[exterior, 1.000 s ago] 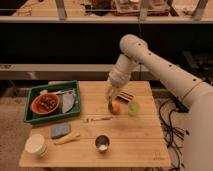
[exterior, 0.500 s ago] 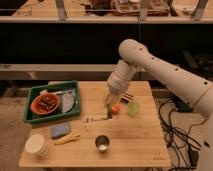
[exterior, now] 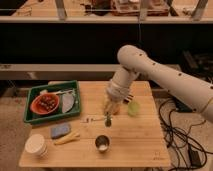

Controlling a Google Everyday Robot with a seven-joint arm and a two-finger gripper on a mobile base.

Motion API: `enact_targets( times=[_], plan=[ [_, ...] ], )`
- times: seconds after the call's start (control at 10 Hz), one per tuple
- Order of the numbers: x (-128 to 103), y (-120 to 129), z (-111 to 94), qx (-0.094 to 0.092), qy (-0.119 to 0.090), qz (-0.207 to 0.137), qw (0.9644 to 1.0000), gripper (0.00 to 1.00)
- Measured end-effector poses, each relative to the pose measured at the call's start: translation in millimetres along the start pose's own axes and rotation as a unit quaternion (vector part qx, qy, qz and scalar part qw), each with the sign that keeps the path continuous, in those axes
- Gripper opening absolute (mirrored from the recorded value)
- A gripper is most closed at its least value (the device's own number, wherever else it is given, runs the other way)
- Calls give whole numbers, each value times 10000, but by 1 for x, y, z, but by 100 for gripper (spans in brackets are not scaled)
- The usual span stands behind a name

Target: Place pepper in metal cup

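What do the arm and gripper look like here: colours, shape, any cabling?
The arm is a thick, smooth, off-white tube with a rounded elbow and small dark dots along one link. A greyish band rings the wrist. The gripper, over the middle of the wooden table, looks pale tan. No wiring shows on the arm; black cables lie on the floor.

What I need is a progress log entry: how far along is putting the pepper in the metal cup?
Done: the pepper looks picked up, hanging dark from the shut jaws of the gripper over the middle of the table. In hand: the carry, with the gripper behind the metal cup, not above it. Left: bring the pepper over the cup, which stands upright near the front edge showing its pale inside, and release.
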Motion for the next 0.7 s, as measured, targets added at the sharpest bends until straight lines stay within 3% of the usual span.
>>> enact_targets(
  times=[0.7],
  plan=[
    [-33, -7, 17, -83, -263, 13, 9996, 18]
  ],
)
